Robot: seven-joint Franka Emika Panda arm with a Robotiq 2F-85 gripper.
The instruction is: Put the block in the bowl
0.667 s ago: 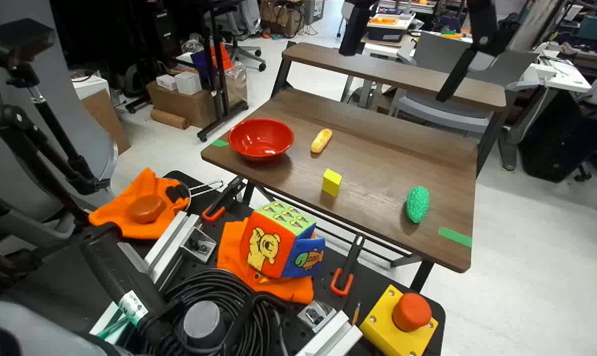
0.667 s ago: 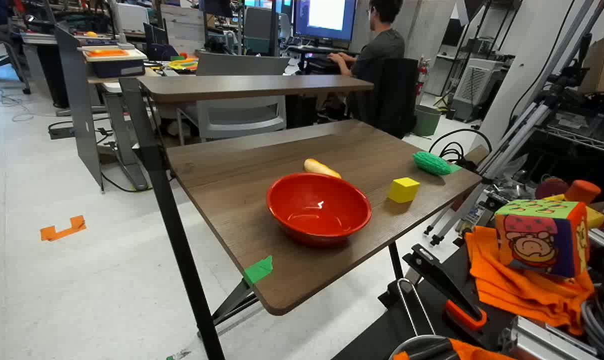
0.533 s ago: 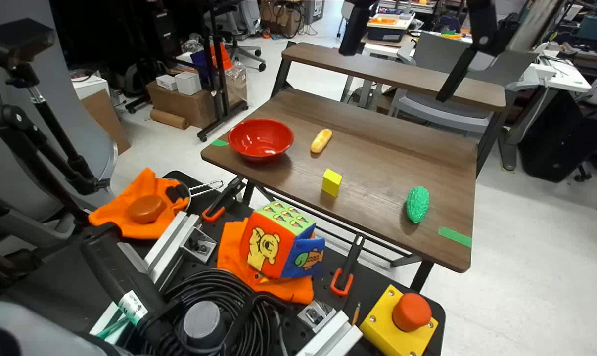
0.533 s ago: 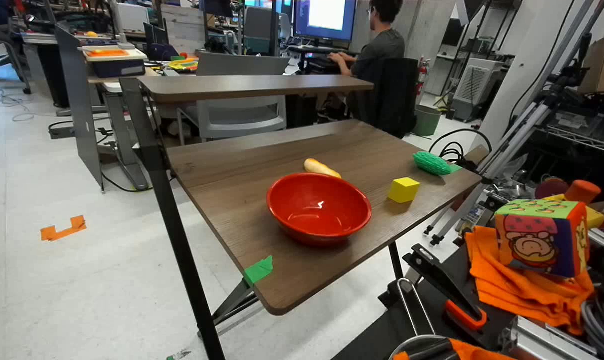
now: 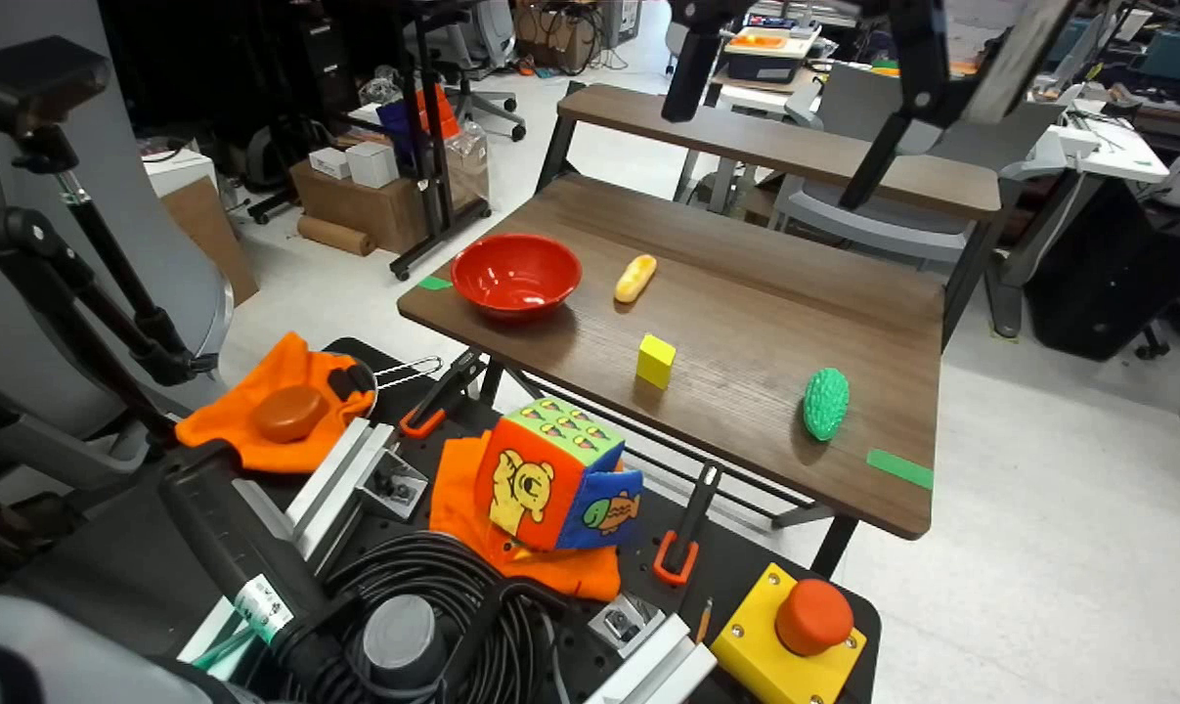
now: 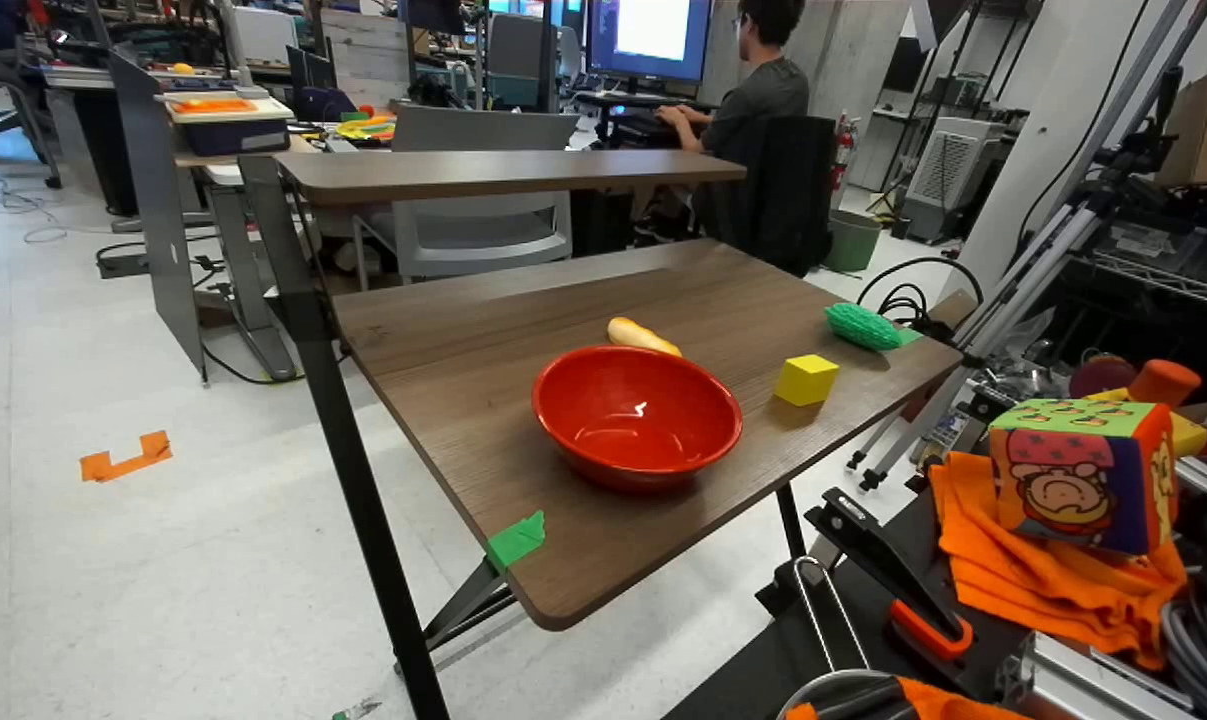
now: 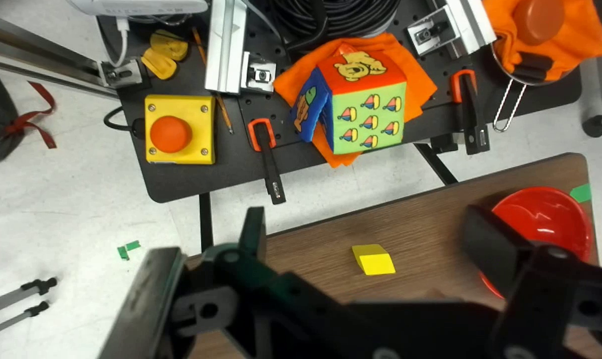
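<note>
Cluttered lab; person seated at a screen in back. Lone gripper hangs above the brown table, jaws spread wide, nothing held. Yellow block sits on the table, close to the edge facing the black work surface, well apart from the bowl. Key relation: block lies below the gripper; in the wrist view it shows between the jaws, roughly midway, so next is probably a descent plus some sideways shift; height hard to judge. Long axis: none obvious; block looks near-cubic, slightly askew to the table edge. Just this gripper, so no side to choose. Surface: wood grain, raised shelf along the side away from the work surface; elongated yellow-orange object near the bowl, green rounded object on the block's other side.
</note>
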